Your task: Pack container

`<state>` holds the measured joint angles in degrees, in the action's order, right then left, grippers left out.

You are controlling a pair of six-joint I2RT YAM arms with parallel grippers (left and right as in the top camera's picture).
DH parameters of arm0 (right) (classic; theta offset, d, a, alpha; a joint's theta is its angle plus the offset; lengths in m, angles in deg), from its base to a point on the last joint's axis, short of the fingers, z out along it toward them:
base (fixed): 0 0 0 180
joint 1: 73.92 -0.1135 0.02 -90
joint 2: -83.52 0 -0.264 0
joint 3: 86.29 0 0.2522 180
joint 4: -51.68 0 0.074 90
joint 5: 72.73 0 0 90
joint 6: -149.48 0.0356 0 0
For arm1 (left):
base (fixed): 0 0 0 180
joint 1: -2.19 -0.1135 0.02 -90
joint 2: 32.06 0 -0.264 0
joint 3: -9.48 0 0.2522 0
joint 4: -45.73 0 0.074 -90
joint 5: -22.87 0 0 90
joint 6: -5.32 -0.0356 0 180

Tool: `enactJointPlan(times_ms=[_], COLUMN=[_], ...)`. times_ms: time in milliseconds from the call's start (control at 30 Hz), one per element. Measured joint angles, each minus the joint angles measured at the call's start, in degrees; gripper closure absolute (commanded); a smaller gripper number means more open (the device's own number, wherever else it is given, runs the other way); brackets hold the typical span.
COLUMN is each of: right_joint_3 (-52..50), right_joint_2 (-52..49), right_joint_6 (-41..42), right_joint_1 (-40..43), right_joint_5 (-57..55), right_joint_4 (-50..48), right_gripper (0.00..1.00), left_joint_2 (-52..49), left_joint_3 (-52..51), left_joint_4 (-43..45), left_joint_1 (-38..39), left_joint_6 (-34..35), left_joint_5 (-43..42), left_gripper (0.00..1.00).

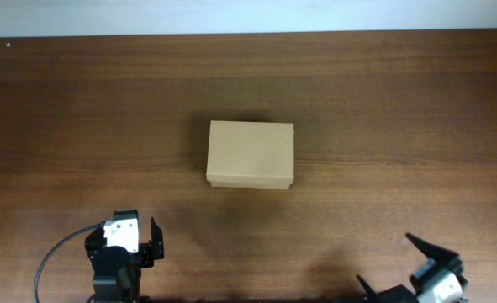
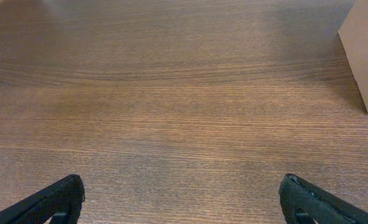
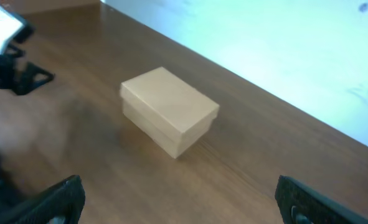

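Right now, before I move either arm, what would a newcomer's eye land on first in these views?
The tan cardboard container, its lid closed, stands near the middle of the dark wooden table. The left gripper and the right gripper sit at the near edge, one on each side. Both are open, hold nothing, and are well clear of the box.
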<state>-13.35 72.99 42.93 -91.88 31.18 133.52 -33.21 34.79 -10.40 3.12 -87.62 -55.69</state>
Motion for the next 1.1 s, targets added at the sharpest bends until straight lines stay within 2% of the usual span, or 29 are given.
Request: enactJointPlan(times_ms=[300, 633, 1100], right_joint_3=[-18.4, -30.7, -44.7], right_joint_2=[2.9, 7.4, 8.3], right_joint_6=[0.0, 0.2, 9.4], right_joint_1=[5.8, 14.4, 15.7], right_joint_5=[-2.6, -3.2, -3.7], right_joint_4=[-9.5, -13.9, -22.1], right_gripper=[0.01, 0.01, 0.01], left_joint_2=[0.0, 0.1, 0.2], left_joint_3=[-0.1, -0.1, -0.2], left_joint_4=[0.0, 0.0, 0.0], left_joint_1=[0.0, 0.0, 0.0], left_joint_6=[0.0, 0.0, 0.0], left_joint_5=[0.0, 0.0, 0.0], left_gripper=[0.0, 0.01, 0.0])
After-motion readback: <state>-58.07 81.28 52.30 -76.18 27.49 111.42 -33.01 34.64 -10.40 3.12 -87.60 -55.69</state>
